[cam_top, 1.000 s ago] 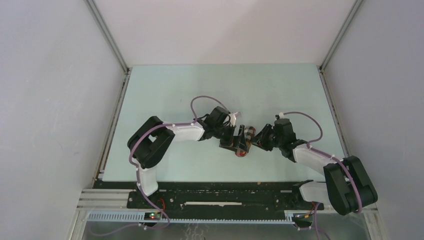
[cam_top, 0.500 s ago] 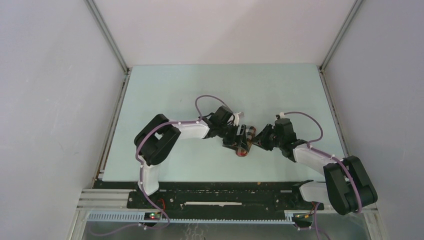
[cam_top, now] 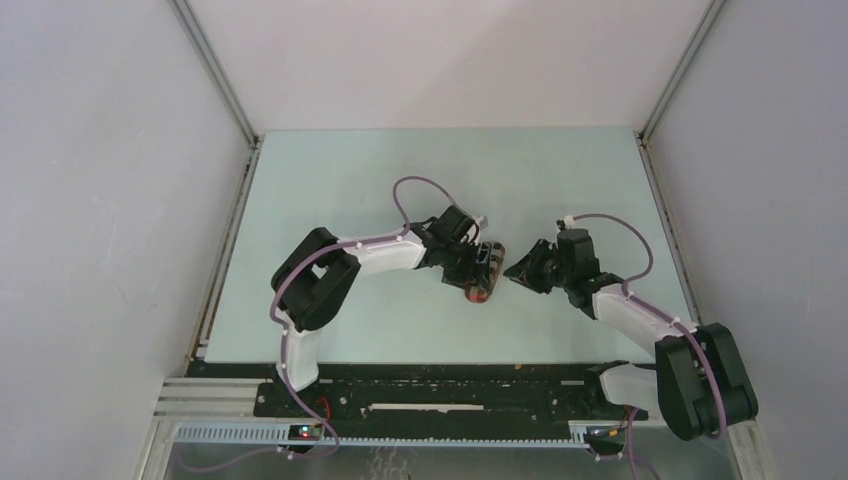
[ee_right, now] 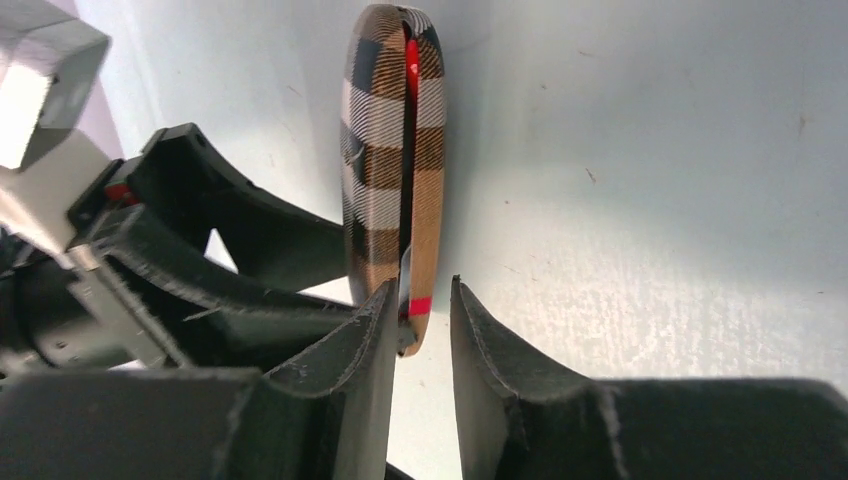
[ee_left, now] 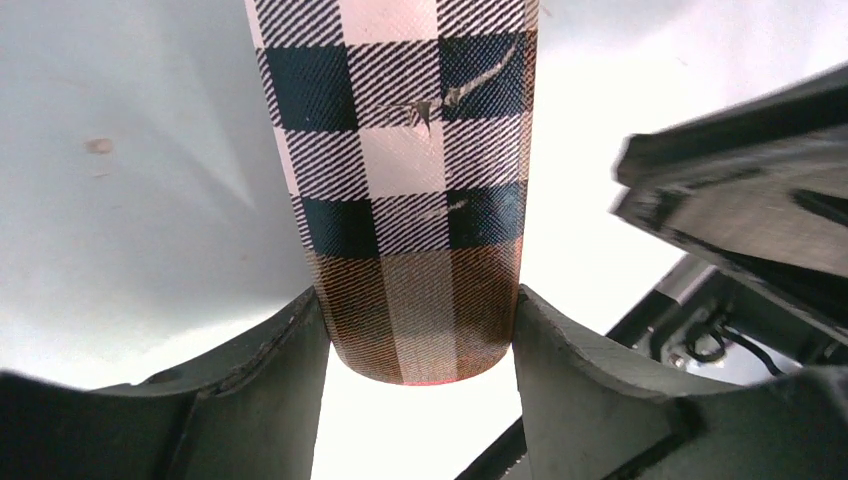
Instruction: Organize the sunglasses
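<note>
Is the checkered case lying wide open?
No, the case is almost shut, with just a thin slit along its edge.

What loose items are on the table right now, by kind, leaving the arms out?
plaid glasses case: 1
Total: 1
</note>
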`<state>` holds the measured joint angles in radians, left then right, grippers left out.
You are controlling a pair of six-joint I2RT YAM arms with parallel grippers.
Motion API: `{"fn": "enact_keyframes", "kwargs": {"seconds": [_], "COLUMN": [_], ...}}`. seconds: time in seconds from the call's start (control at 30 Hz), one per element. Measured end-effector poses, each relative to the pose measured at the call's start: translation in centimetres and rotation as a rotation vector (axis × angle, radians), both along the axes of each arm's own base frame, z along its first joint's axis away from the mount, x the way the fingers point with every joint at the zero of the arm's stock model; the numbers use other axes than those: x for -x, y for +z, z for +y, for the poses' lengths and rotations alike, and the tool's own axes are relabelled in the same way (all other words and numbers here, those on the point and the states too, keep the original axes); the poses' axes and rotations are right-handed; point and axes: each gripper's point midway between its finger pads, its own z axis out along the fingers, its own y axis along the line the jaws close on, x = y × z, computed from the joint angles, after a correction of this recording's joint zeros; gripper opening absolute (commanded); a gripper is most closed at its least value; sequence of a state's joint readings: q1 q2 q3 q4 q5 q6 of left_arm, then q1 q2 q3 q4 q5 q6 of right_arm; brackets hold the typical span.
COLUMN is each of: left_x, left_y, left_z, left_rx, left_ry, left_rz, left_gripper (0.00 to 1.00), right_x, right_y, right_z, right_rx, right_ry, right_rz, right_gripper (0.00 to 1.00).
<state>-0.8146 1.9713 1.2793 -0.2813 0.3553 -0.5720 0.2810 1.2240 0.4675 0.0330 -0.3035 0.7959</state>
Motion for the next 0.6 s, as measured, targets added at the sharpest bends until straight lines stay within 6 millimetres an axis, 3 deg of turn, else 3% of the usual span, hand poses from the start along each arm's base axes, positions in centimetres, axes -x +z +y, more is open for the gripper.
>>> {"fn": "enact_keyframes", "kwargs": {"seconds": [0.13,0.27,0.33,0.4,0.6], "left_x": [-1.0,-1.8,-1.9,-2.0,-2.2], "left_y": [-0.1,-0.2,-0.2,-0.1,1.2], "left_z": [1.2,2.9,3.8,4.3,4.6], "left_rx": [-0.075,-0.156,-0.191,-0.21,-0.203], "left_ry": [0.032,0.047,0.041,0.033,0.029], "left_rz": [-0.049,-0.102,-0.124,-0.139,-0.167], "left_gripper": [0.46,0.83,0.93,0.99,1.0], "right_x": [-0.4,-0.3,-0.5,-0.5,-0.3], "right_y": [1.7,2.6,2.7,2.5,2.3], "right_z": [-0.4,-1.3,-2.0,-2.5,-3.6], "right_rx": [0.003,0.031,0.051,0.066,0.109], "right_ry": [0.001,-0.027,-0.05,-0.064,-0.102], "right_rz": [-0.051,-0.082,-0.089,-0.085,-0.079], "right_gripper": [0.36,0.37,0.37,0.37,0.37]}}
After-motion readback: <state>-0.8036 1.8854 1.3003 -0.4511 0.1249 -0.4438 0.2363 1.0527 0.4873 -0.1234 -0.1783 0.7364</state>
